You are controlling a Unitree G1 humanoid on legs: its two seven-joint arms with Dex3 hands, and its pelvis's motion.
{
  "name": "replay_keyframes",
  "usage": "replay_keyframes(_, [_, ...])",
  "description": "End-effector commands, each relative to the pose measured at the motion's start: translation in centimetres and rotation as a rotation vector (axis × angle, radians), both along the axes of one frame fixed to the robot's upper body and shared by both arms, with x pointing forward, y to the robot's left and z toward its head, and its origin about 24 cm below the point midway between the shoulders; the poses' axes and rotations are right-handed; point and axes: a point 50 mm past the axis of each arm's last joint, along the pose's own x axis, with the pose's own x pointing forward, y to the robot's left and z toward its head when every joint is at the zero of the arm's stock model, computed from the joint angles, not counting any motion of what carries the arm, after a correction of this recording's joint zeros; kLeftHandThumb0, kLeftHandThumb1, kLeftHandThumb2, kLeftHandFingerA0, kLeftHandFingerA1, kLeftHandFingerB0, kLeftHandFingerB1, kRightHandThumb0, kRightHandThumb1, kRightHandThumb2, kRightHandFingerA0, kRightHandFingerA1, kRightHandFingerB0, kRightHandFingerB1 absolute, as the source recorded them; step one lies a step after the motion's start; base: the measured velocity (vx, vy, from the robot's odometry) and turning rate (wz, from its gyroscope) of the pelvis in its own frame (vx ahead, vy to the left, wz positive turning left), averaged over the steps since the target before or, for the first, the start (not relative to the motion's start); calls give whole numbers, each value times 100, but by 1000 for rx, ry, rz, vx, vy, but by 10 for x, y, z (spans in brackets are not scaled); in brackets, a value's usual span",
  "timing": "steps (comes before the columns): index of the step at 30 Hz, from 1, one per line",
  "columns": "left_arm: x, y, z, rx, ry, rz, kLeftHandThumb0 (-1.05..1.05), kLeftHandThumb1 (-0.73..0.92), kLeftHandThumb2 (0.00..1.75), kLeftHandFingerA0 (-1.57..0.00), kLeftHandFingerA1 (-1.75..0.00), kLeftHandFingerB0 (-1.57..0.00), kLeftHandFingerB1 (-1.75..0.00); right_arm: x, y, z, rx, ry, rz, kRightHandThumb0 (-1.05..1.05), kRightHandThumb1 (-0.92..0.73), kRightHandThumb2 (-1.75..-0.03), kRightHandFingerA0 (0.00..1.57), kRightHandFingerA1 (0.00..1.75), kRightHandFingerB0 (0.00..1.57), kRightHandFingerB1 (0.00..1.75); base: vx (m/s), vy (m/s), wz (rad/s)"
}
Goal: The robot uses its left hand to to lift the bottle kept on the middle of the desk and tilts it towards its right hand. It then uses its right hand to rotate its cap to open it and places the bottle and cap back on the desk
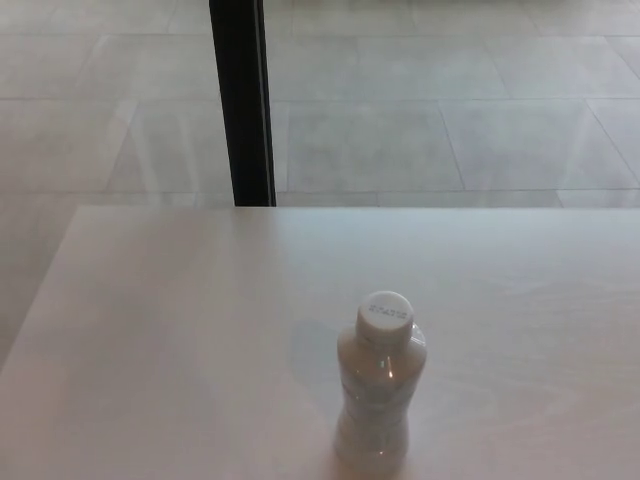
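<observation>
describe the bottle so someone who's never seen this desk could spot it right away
A pale desk fills the lower part of the head view. Near its front edge, right of centre, stands the bottle, upright, pale grey-bodied, its white cap on. Nothing else stands on the desk.

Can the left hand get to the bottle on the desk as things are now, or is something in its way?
Probably yes. The bottle stands upright, cap on, alone on the desk, with nothing beside it on the left. The left hand is not in view, though, so its starting place cannot be judged.
</observation>
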Motion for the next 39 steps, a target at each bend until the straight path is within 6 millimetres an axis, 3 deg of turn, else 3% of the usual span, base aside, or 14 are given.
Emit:
replay_keyframes(1, [-5, 28, 23, 151, -268, 239, -63, 48, 58, -55, -57, -50, -52, 2, -32, 27, -17, -308, -309, -61, -66, -60, 53, 73, 24, 37, 0, 0, 0])
replay_keyframes(2, [-4, 29, 23, 153, -271, 241, -63, 48, 58, -55, -57, -50, -52, 3, -31, 27, -15, -310, -310, -61, -66, -60, 53, 73, 24, 37, 0, 0, 0])
replay_keyframes(3, [16, 42, 35, 161, -487, 270, -40, 34, 95, 0, -52, -1, -53, 22, -48, 48, 2, -414, -323, -80, -57, -94, 7, 55, 2, 27, 0, 0, 0])
replay_keyframes(4, [34, 52, 44, 190, -591, 273, -41, 31, 92, 0, -52, -1, -54, 33, -55, 61, 3, -469, -284, -90, -64, -100, 2, 21, 0, 15, 0, 0, 0])
replay_keyframes(10, [97, 82, 94, 254, -844, 23, -84, 54, 92, -1, -12, -8, -27, 76, -66, 109, -26, -656, -116, -95, -62, -88, 0, 9, 0, 3, 0, 0, 0])
replay_keyframes(17, [201, 73, 213, 486, -1168, -345, -102, 63, 94, 0, 0, -13, -3, 131, -54, 191, -117, -969, 144, -105, -68, -117, 0, 42, 0, 39, 0, 0, 0])
replay_keyframes(18, [218, 66, 229, 508, -1206, -387, -93, 55, 94, -1, -25, -16, -48, 141, -45, 204, -141, -1007, 197, -105, -63, -110, 0, 66, 0, 54, 0, 0, 0])
replay_keyframes(21, [250, 44, 259, 524, -1299, -483, -96, 51, 88, -5, -63, -21, -53, 161, -21, 228, -197, -1067, 325, -105, -64, -116, 0, 76, 14, 65, 0, 0, 0])
replay_keyframes(23, [260, 33, 266, 520, -1329, -554, -95, 60, 58, -6, -81, -25, -57, 168, -8, 235, -207, -1099, 391, -105, -63, -115, 2, 79, 15, 68, 0, 0, 0])
replay_keyframes(25, [277, 12, 269, 458, -1366, -637, -93, 47, 86, -19, -79, -29, -63, 174, 14, 244, -209, -1129, 490, -105, -66, -110, 14, 85, 16, 76, 0, 0, 0])
replay_keyframes(29, [297, -28, 263, 412, -1399, -696, -84, 50, 96, 0, -29, -8, -35, 180, 51, 245, -227, -1120, 661, -105, -64, -114, 0, 47, 1, 52, 0, 0, 0])
replay_keyframes(31, [305, -46, 257, 326, -1413, -743, -97, 59, 99, 0, -19, -7, -19, 181, 67, 242, -205, -1109, 731, -105, -88, -70, 0, 51, 0, 47, 0, 0, 0])
replay_keyframes(32, [308, -56, 254, 335, -1381, -781, -93, 59, 100, 0, -24, -4, -23, 182, 76, 239, -186, -1106, 774, -105, -66, -116, 0, 32, 0, 36, 0, 0, 0])
replay_keyframes(39, [307, -135, 208, 101, -1312, -944, -78, 62, 99, 0, -28, 0, -24, 184, 118, 209, -61, -1013, 887, -96, -67, -114, 4, 25, 0, 27, 0, 0, 0])
